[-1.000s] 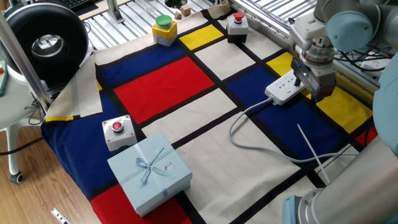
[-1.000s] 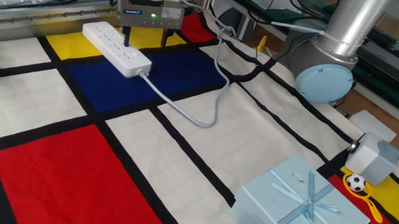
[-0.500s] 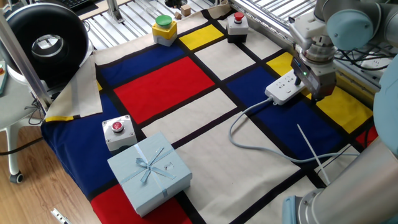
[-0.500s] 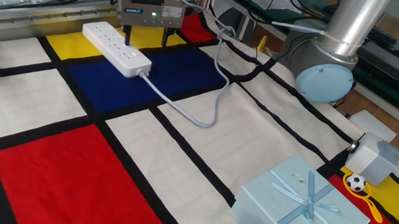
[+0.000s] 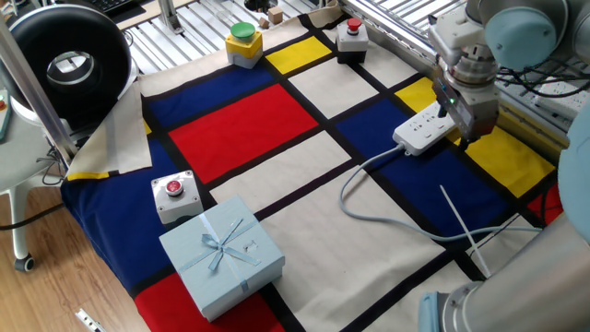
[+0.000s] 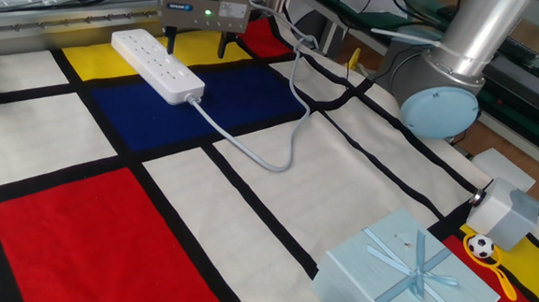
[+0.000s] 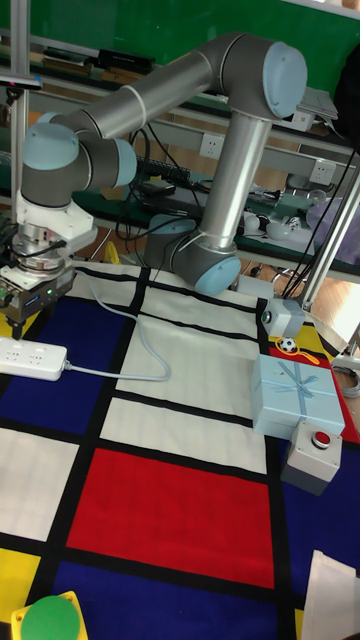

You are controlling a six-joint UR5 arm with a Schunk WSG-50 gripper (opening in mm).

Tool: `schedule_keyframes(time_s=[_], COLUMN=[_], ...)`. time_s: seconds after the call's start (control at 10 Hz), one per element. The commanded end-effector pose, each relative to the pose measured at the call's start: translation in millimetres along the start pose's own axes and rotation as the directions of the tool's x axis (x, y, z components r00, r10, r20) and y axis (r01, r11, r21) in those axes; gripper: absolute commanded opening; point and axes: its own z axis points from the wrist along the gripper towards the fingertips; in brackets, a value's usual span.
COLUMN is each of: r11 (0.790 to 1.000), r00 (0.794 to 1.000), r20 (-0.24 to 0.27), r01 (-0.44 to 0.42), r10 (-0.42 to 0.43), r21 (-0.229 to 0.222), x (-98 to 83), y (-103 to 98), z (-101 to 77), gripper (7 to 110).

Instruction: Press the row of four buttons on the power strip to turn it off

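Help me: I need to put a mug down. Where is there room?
The red patch between the green button box and gift box is bare. It's crowded by the power strip, where the gripper hangs over its cable.

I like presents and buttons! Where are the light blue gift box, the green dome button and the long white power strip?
Light blue gift box (image 5: 221,254), one fixed view, lid.
Green dome button (image 5: 242,31), same view, top.
Long white power strip (image 6: 156,65), the other fixed view, top face.

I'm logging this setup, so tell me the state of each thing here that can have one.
gripper: open, fingers apart, over the power strip.
power strip: flat on the cloth, cable attached, sockets empty.
four buttons: too small to tell on or off.
gift box: closed, ribbon tied.
green dome button: nothing touching it.
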Motion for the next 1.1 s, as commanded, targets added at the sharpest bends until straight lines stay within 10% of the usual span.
schedule_keyframes(time_s=[0.0,0.5,0.6,1.0], r11=[1.0,0.999,0.997,0.988], r00=[1.0,0.999,0.997,0.988], r20=[-0.002,-0.014,-0.017,-0.006], r01=[-0.02,-0.042,-0.071,-0.156], r10=[0.02,0.042,0.071,0.156], r21=[0.02,-0.001,-0.002,-0.012], x=[5.6,10.7,11.3,8.1], y=[-6.9,-2.4,-1.9,0.5], z=[-4.9,-4.2,-4.2,-4.2], gripper=[22,22,44,44])
